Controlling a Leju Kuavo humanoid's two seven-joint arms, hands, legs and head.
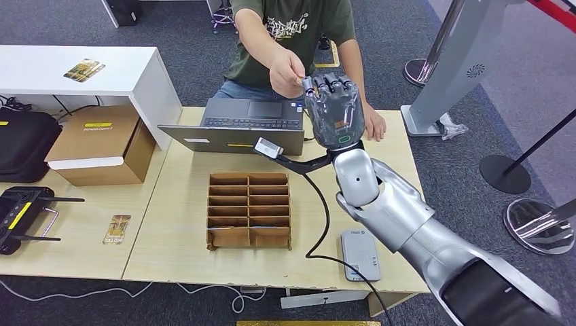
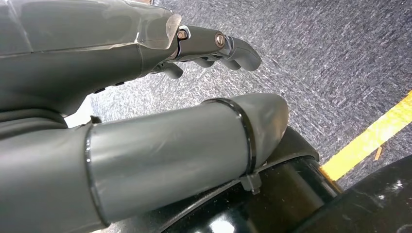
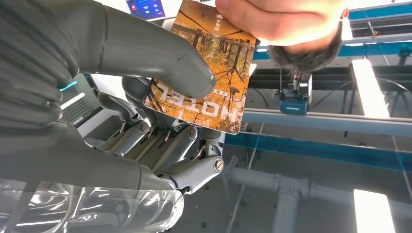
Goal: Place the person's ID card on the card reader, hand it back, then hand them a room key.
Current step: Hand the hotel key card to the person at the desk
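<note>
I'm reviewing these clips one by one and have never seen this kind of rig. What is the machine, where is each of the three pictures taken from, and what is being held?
It is a humanoid robot with silver arms and many-fingered hands. The head view looks down from its body at a wooden table holding a laptop, a cardboard divider box and a grey card reader. The right hand is raised toward a seated person. The right wrist view, from a camera behind that hand, shows its thumb pressing a hotel card that the person's hand also pinches. The left wrist view shows the left hand over grey carpet, holding nothing.
</note>
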